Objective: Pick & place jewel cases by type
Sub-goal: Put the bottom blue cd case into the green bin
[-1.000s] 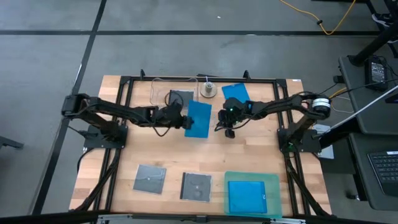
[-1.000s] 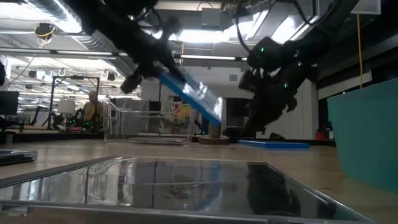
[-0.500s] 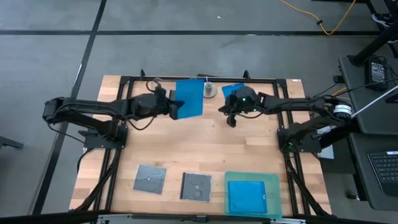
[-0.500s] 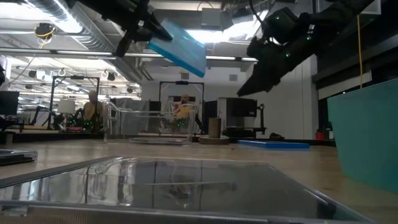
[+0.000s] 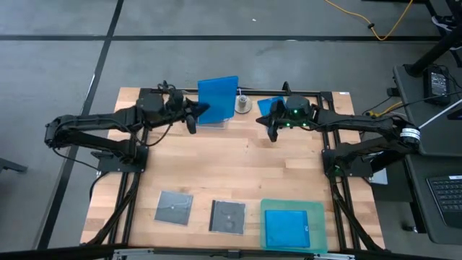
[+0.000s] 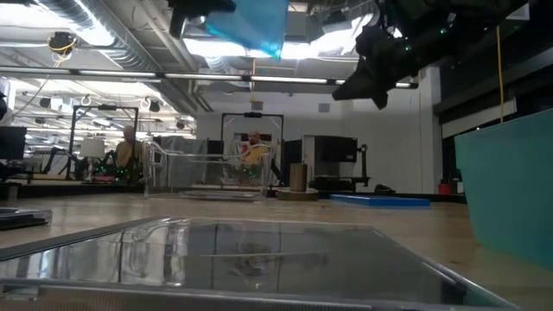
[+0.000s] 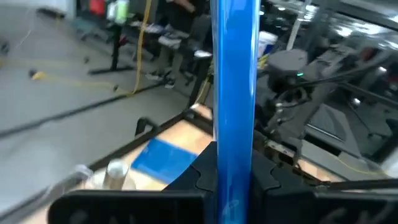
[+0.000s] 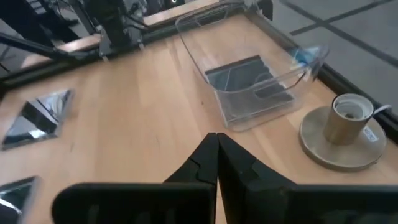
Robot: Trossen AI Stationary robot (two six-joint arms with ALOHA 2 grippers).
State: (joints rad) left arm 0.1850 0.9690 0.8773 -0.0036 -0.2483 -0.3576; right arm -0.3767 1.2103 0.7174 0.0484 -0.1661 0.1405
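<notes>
Left claw (image 5: 196,115) clamps blue case (image 5: 217,100) aloft, above tub (image 8: 249,74).

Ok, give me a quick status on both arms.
Left gripper shut on blue jewel case, raised at the table's far edge. Right gripper shut, empty. Nothing blocking.

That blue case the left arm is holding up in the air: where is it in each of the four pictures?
High view: the held blue case is at top centre, in the left claw.
Low view: at the top edge, high above the table.
Left wrist view: edge-on, a blue upright strip between the claw's fingers.
Right wrist view: not in it.
Shared landmark: the small cylinder on a round base.
</notes>
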